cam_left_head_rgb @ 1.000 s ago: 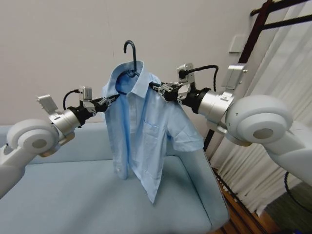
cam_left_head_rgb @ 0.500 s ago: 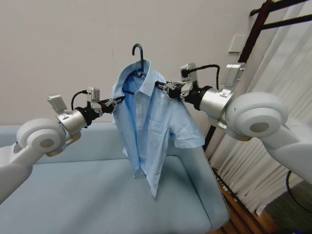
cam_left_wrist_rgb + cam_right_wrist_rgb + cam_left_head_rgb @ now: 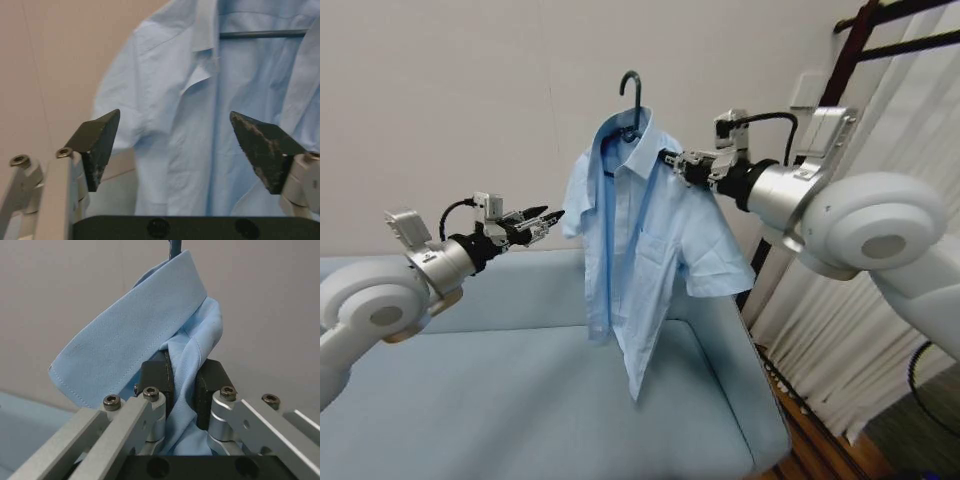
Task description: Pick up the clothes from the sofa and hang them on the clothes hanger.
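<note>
— Where's the shirt [image 3: 642,250]?
— In mid-air above the sofa [image 3: 470,400], on a hanger [image 3: 638,100], toward twelve o'clock.
— The right claw [image 3: 670,159]?
— Clenched on the shirt's shoulder cloth, at its one o'clock.
— And the left claw [image 3: 555,214]?
— At the shirt's nine o'clock, spread wide, just beside the sleeve, gripping nothing.

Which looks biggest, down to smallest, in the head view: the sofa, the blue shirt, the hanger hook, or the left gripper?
1. the sofa
2. the blue shirt
3. the left gripper
4. the hanger hook.
</note>
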Controlling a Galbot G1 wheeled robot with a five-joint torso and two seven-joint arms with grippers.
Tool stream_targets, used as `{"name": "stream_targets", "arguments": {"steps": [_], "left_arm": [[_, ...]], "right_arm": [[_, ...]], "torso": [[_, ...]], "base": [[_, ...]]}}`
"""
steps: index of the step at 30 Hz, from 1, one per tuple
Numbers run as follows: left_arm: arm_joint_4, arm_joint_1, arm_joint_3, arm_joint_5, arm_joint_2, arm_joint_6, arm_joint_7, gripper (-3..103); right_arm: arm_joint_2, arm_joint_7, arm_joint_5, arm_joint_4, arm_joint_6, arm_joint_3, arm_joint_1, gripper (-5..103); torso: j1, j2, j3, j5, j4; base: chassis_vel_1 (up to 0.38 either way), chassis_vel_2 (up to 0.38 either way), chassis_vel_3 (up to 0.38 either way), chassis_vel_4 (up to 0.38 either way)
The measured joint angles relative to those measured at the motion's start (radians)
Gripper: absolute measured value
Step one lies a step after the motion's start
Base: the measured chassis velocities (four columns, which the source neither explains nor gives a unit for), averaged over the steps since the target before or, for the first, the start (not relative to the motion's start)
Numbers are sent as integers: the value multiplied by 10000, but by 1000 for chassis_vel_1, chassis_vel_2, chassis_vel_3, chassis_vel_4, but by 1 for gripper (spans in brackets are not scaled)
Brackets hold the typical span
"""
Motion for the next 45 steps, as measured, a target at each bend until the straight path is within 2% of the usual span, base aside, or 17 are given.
{"name": "stream_targets", "arguments": {"steps": [2, 4, 6, 8, 12, 15, 17, 18, 20, 22, 25, 27, 30, 34, 36, 41, 45], "left_arm": [[-132, 337, -303, 240, -22, -103, -378, 81], [-189, 476, -431, 381, -71, -135, -576, 86], [-339, 747, -690, 677, -268, -144, -1359, 96], [-386, 883, -925, 880, -464, -127, -2182, 100], [-308, 1039, -1383, 1114, -638, -78, -2512, 100], [-248, 1048, -1518, 1155, -690, -62, -2523, 100], [-180, 1041, -1685, 1166, -791, -20, -2505, 100], [-60, 949, -1754, 1201, -1013, 52, -2266, 100], [52, 861, -1608, 1356, -1237, 54, -2101, 100], [67, 852, -1581, 1407, -1336, 54, -2048, 100], [167, 891, -1626, 1531, -1673, 53, -1965, 100], [231, 897, -1659, 1553, -1746, 52, -1949, 100], [584, 844, -1707, 1601, -1881, 53, -1769, 100], [813, 690, -1597, 1651, -1946, 36, -1534, 100], [843, 623, -1500, 1682, -2056, 4, -1402, 100], [811, 730, -1533, 1802, -2334, -41, -1266, 100], [828, 892, -1853, 2747, -2964, 246, -1445, 100]], "right_arm": [[-228, 663, 594, -241, -238, -167, 780, 12], [-303, 875, 781, -344, -316, -244, 1103, 12], [-515, 1447, 1245, -715, -518, -528, 2085, 12], [-678, 1841, 1489, -1062, -679, -828, 2881, 12], [-1004, 2313, 1642, -1427, -854, -1589, 4062, 12], [-1151, 2509, 1773, -1526, -873, -2144, 4655, 12], [-1255, 2967, 2323, -1691, -789, -3053, 5462, 12], [-1314, 3116, 2605, -1959, -725, -4231, 6388, 12], [-1009, 3521, 2553, -2506, -541, -5586, 7552, 12], [-854, 3694, 2488, -2767, -449, -6190, 7994, 12], [-302, 4197, 2068, -3724, -87, -8492, 9567, 12], [-154, 4375, 2068, -3930, -8, -8962, 9904, 12], [590, 5508, 2768, -4639, 240, -10629, 11091, 12], [1232, 6197, 3518, -5286, 495, -11555, 11693, 12], [1730, 6307, 3618, -5991, 568, -12164, 12032, 12], [2345, 6411, 3702, -7190, 691, -12593, 12155, 12], [2674, 6591, 4130, -7968, 909, -12876, 12083, 12]], "torso": [[0, 0, 0, -2, 0], [0, 1, -1, -5, 0], [-1, 1, -1, -7, -1], [-1, 1, 0, -7, 0], [-1, 0, -1, -4, 0], [-1, 0, -1, -1, -1], [-2, 1, -2, -4, -2], [-1, 0, 0, -3, 2], [-1, 0, 0, -4, -1], [-2, 0, 0, -8, 0], [0, 0, 1, -7, 3], [0, -1, 2, -6, 3], [-1, 0, 0, -7, -4], [0, 0, 1, -5, 2], [0, 0, 1, -10, 3], [0, -1, 1, -5, -1], [0, 0, 0, -8, 0]], "base": [[0, 0, 0, 0], [0, 0, 0, 0], [0, 0, 0, 0], [0, 0, 0, 0], [0, 0, 0, 0], [0, 0, 0, 0], [0, 0, 0, 0], [0, 0, 0, 0], [0, 0, 0, 0], [0, 0, 0, 0], [0, 0, 0, 0], [0, 0, 0, 0], [0, 0, 0, 0], [0, 0, 0, 0], [0, 0, 0, 0], [0, 0, 0, 0], [0, 0, 0, 0]]}}
